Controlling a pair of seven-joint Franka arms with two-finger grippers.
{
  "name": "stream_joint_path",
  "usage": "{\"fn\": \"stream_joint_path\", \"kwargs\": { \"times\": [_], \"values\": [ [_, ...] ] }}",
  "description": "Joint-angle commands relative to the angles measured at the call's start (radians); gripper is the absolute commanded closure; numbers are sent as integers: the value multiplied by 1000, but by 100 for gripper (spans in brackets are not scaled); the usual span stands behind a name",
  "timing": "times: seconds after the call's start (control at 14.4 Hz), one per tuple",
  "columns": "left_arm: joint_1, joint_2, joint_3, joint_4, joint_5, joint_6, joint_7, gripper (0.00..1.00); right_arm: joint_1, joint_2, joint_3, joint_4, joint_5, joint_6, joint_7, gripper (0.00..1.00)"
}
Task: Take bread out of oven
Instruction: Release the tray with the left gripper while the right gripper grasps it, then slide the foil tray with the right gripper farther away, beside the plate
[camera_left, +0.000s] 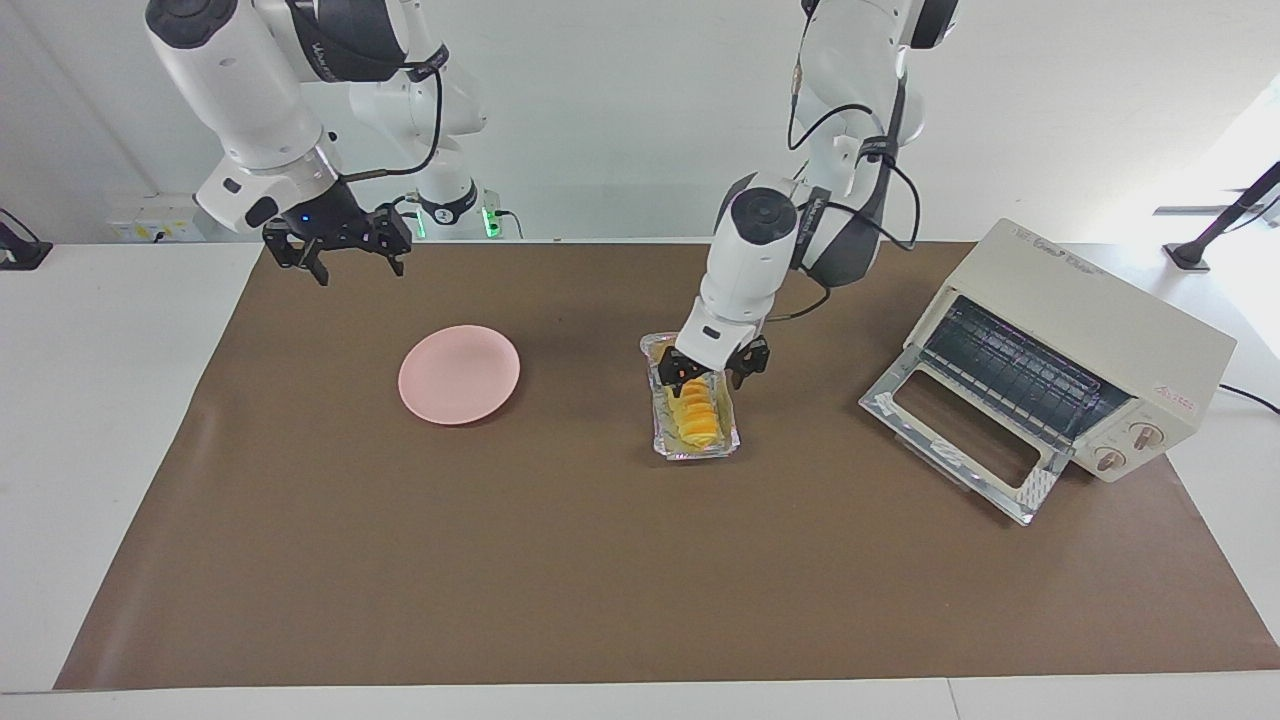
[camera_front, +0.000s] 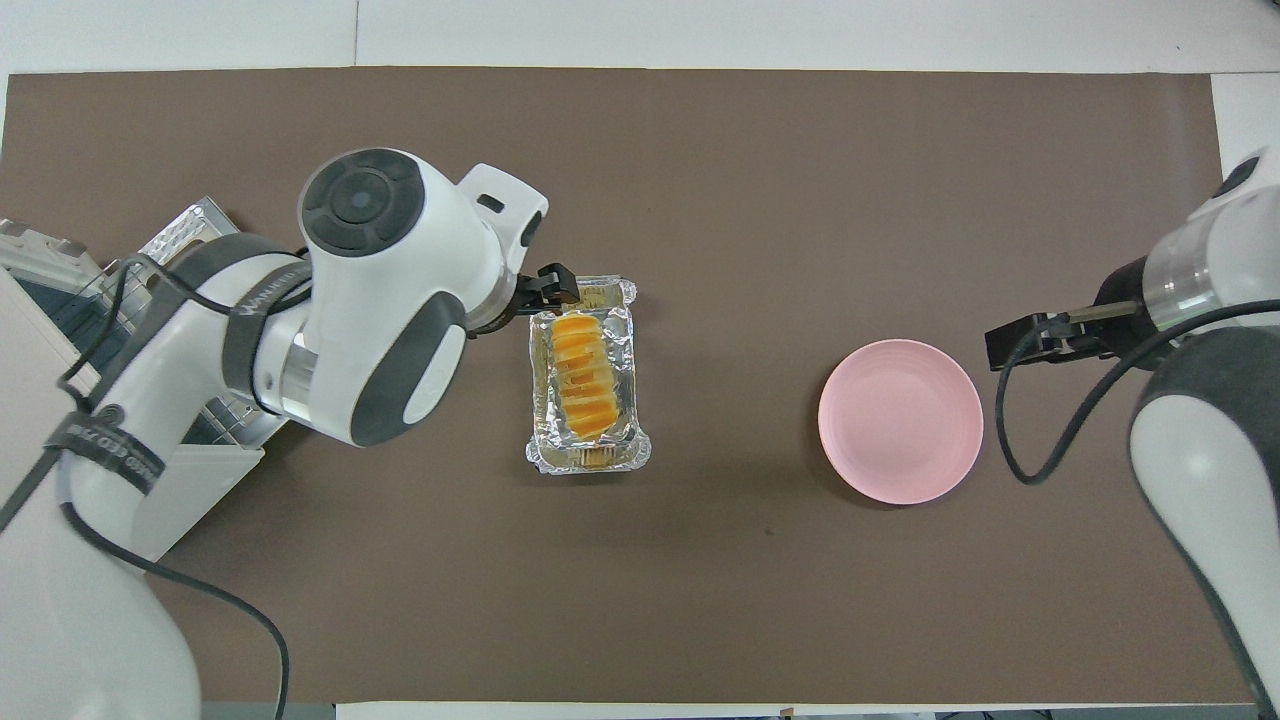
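The golden ridged bread (camera_left: 696, 417) (camera_front: 583, 377) lies in a crinkled foil tray (camera_left: 655, 352) (camera_front: 590, 461) on the brown mat, between the pink plate and the oven (camera_left: 1085, 325). The cream oven stands at the left arm's end of the table with its glass door (camera_left: 960, 440) dropped open and the wire rack bare. My left gripper (camera_left: 707, 371) hangs open just over the tray's end farther from the robots, holding nothing. Over the mat toward the right arm's end, past the plate, my right gripper (camera_left: 356, 262) (camera_front: 1040, 340) hovers open and empty.
A round pink plate (camera_left: 459, 373) (camera_front: 900, 420) sits on the mat toward the right arm's end. In the overhead view the left arm covers most of the oven (camera_front: 190, 470). The brown mat (camera_left: 600, 580) is bare farther from the robots.
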Motion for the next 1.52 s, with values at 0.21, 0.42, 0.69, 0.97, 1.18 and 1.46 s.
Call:
{"fn": "stream_joint_path", "kwargs": {
  "times": [0.21, 0.42, 0.69, 0.97, 1.18, 1.46],
  "values": [
    [293, -169, -2, -18, 14, -241, 213, 0, 249, 137, 1, -39, 11, 237, 356, 0],
    [393, -247, -1, -24, 23, -404, 369, 0, 381, 301, 1, 58, -40, 334, 529, 0],
    [432, -322, -1, -48, 77, -519, 463, 0, 475, 524, -2, 245, -100, 344, 680, 0],
    [473, -332, -10, -53, 77, -520, 503, 0, 487, 591, -2, 211, -127, 485, 717, 0],
    [458, -291, -11, -44, 84, -481, 526, 0, 489, 619, -2, 192, -137, 527, 715, 1],
    [455, -287, -11, -52, 83, -506, 530, 0, 500, 619, -1, 167, -141, 556, 712, 61]
  ]
}}
